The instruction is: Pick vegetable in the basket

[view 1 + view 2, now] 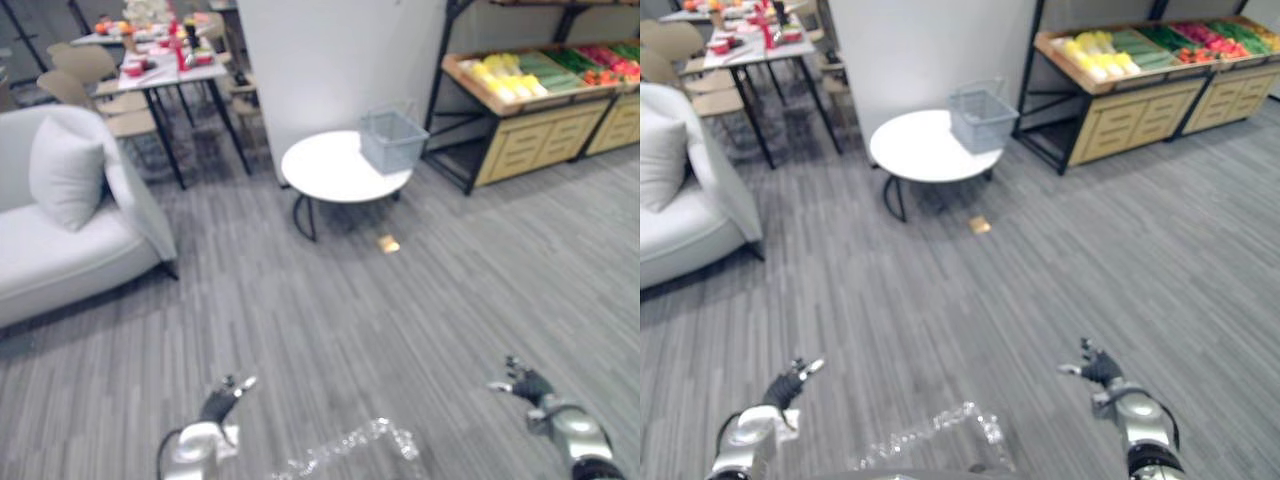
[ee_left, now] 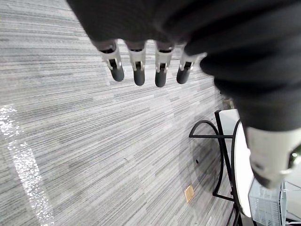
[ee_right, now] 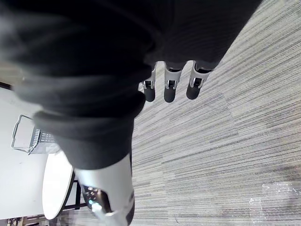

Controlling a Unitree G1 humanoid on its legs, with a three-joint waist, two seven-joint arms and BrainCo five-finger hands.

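Before the table and basket lies a tan scrap, perhaps paper.

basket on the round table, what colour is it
Grey wire basket, best seen in the left eye view.

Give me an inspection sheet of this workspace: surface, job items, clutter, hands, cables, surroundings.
Surface: round white table, across the grey plank floor from the robot.
Job's things: grey wire basket on the table's right edge, appears empty; vegetables on the wooden produce stand at right.
Clutter: small tan item on the floor before the table.
Hands: left hand and right hand low over the floor, fingers straight, holding nothing.
Cables: a black one loops along each wrist.
Surroundings: white sofa at left; dining table with chairs behind.
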